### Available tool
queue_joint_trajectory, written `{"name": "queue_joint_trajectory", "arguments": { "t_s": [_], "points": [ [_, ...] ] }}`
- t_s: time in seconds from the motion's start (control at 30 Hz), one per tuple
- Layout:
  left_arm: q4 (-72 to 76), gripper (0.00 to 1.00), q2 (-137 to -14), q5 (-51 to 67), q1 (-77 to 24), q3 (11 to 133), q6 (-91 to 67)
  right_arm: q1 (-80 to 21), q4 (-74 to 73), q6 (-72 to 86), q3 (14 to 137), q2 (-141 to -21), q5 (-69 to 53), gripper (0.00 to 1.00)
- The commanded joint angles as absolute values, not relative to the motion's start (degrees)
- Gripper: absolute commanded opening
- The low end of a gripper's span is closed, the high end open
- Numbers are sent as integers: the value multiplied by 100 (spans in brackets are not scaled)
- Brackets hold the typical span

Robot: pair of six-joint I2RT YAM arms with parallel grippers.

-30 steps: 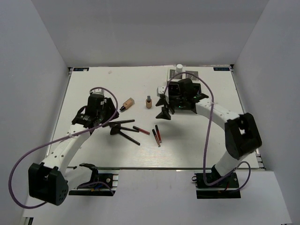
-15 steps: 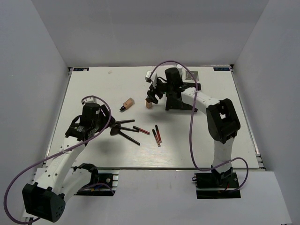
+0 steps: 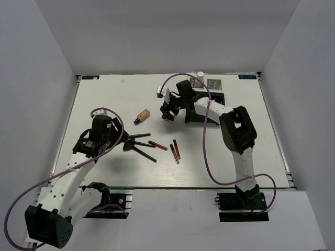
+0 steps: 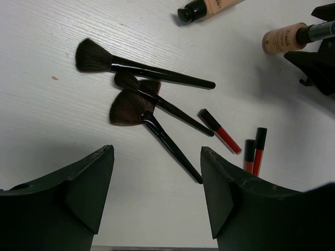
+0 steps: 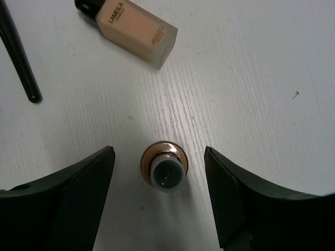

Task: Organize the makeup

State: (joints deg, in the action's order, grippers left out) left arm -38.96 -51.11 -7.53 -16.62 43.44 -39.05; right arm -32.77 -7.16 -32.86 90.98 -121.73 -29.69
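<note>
Right tool point(image 5: 158, 154) wide open around upright tan bottle point(image 5: 165, 170), no contact.

Robot lab; white table point(image 3: 104, 99) inside plain grey walls point(image 3: 36, 78).

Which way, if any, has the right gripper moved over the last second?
Yes. In the top view the right gripper has moved left, from the black box toward the lying tan bottle, and now hangs open over the upright tan bottle.

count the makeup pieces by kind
black brushes: 3
red-black pencils: 3
tan bottles: 2
white bottle: 1
total: 9
</note>
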Motion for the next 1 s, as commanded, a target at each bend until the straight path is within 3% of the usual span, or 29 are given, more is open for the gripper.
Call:
{"name": "queue_joint_trajectory", "arguments": {
  "t_s": [0.0,0.27,0.4,0.6,0.97],
  "points": [
    [-3911,77,-5054,-809,-1644,4359,-3938,-3296,-800,-3437,9421,-12321,-2760,74],
    [-3990,77,-5124,-923,-1644,4474,-3902,-3357,-765,-3603,9510,-12559,-2593,61],
    [-3990,77,-5115,-914,-1644,4500,-3929,-3349,-729,-3604,9501,-12516,-2733,40],
    [-3815,76,-5159,-826,-1644,4447,-3903,-3313,-896,-3393,9571,-12112,-3347,21],
    [-2901,74,-5835,-457,-1696,4395,-3437,-2788,-1213,-2268,9160,-9740,-4254,12]
  ]
}}
